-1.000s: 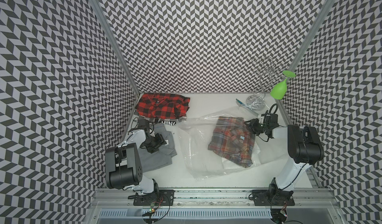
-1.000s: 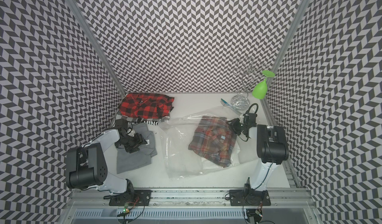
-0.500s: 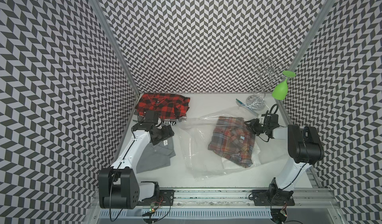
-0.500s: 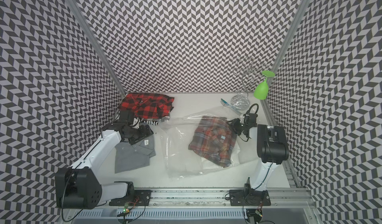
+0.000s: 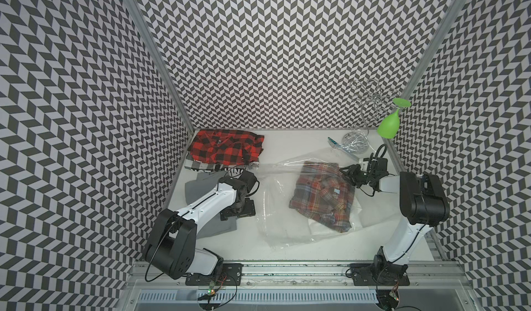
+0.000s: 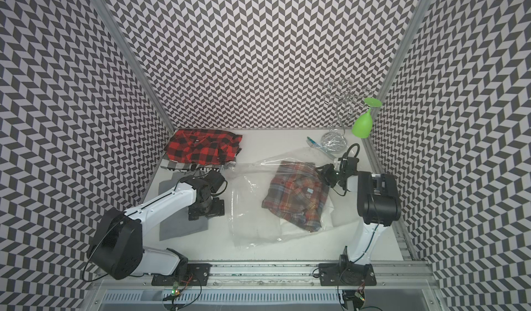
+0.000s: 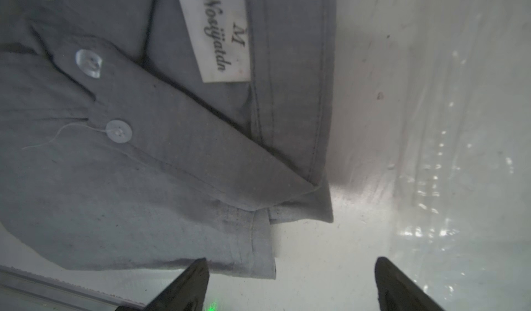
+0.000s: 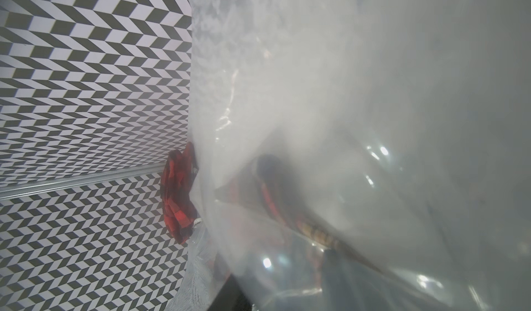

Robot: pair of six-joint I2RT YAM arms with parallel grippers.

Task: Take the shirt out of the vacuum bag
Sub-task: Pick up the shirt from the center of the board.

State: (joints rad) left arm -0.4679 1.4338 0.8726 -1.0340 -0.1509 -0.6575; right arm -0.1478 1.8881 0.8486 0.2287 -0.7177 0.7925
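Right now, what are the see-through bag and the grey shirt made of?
The vacuum bag looks like thin clear plastic, glossy: it crinkles and glints. The grey shirt seems to be woven cloth, matte, with stitched seams and pale buttons.

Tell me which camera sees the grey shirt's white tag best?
The left wrist view: the white tag on the grey shirt is close up, lettering readable. In both top views no tag shows; the left arm overlaps the shirt. The right wrist view shows mostly the vacuum bag.
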